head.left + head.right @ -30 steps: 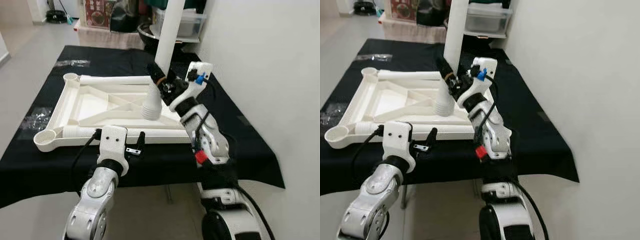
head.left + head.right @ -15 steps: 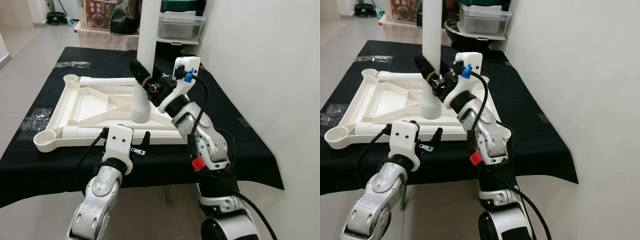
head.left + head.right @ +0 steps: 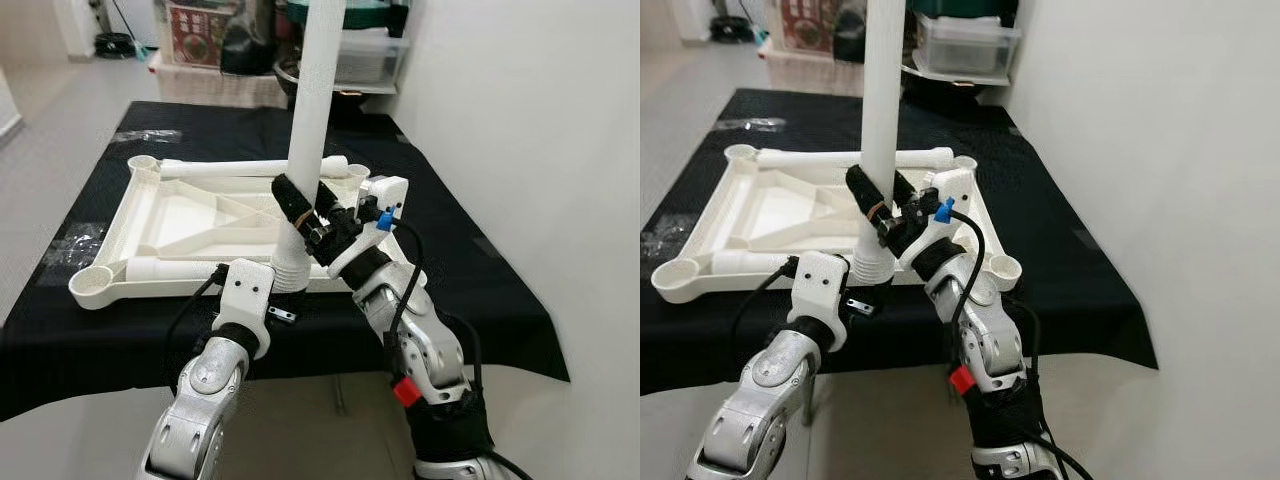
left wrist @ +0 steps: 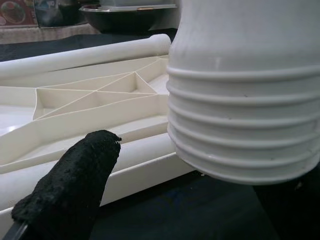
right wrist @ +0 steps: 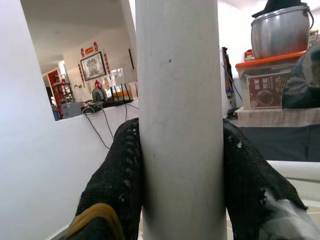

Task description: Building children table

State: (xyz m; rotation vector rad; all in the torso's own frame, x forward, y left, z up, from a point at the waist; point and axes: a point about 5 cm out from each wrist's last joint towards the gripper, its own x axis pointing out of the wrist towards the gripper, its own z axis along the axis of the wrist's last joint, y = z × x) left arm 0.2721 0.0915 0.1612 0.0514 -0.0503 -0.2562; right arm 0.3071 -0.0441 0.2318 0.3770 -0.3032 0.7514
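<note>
indoors, white table frame (image 3: 210, 225) lies on black tablecloth (image 3: 480, 290).

Even, bright indoor light fills both eye views, sharp throughout, with soft shadows under the black tablecloth (image 3: 480, 300). The wrist views run softer: the near fingertip (image 4: 70, 185) blurs, and the white wall (image 5: 45, 170) glares.

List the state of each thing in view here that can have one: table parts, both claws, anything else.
table leg: upright, held off the tabletop, threaded end down
tabletop: lying upside down on the black cloth, corner sockets facing up
right claw: shut on the table leg
left claw: open, at the leg's threaded end
</note>
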